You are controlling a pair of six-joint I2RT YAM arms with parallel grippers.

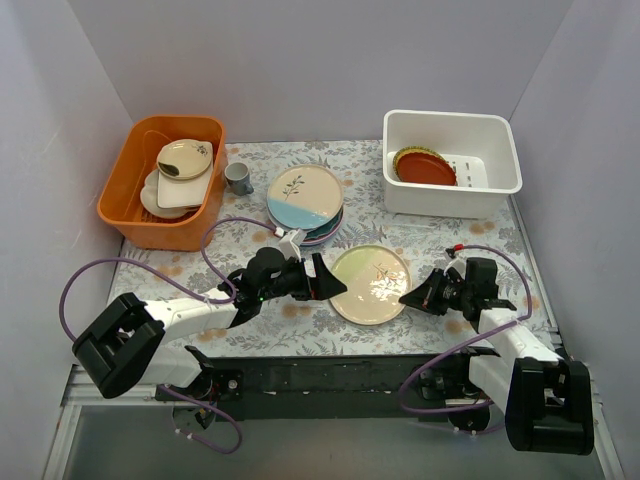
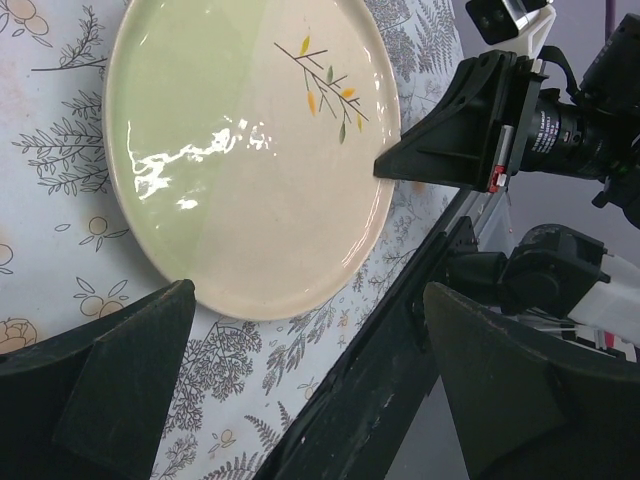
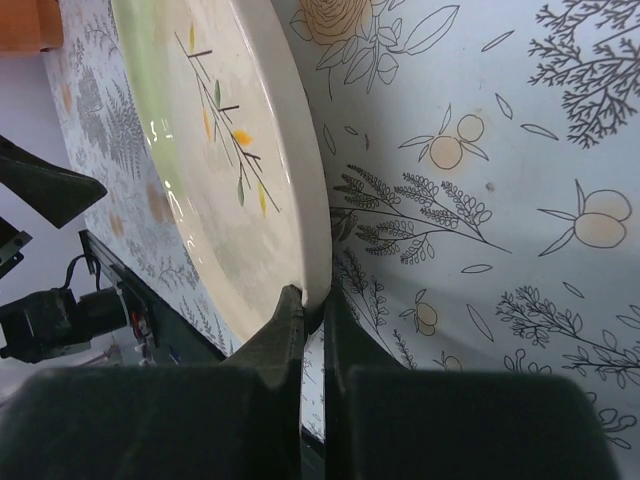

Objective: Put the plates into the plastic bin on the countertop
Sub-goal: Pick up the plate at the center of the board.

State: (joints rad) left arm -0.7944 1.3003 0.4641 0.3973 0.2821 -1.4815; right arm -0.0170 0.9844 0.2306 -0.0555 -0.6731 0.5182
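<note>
A pale cream-green plate (image 1: pixel 370 283) (image 2: pixel 250 150) (image 3: pixel 220 150) with a leaf sprig lies on the patterned countertop (image 1: pixel 440 250) near the front. My right gripper (image 1: pixel 408 297) (image 3: pixel 312 298) is shut on its right rim, one finger above and one below. At the plate's left edge, my left gripper (image 1: pixel 330 280) (image 2: pixel 308 295) stands wide open with nothing between its fingers. A stack of plates (image 1: pixel 305 200), the top one cream and blue, sits at the centre back. The white plastic bin (image 1: pixel 450 117) at the back right holds a yellow-rimmed plate (image 1: pixel 424 166).
An orange tub (image 1: pixel 120 180) with beige dishes stands at the back left. A small grey cup (image 1: pixel 238 178) sits beside it. White walls close in the sides and back. The black base rail (image 1: pixel 330 375) runs along the near edge.
</note>
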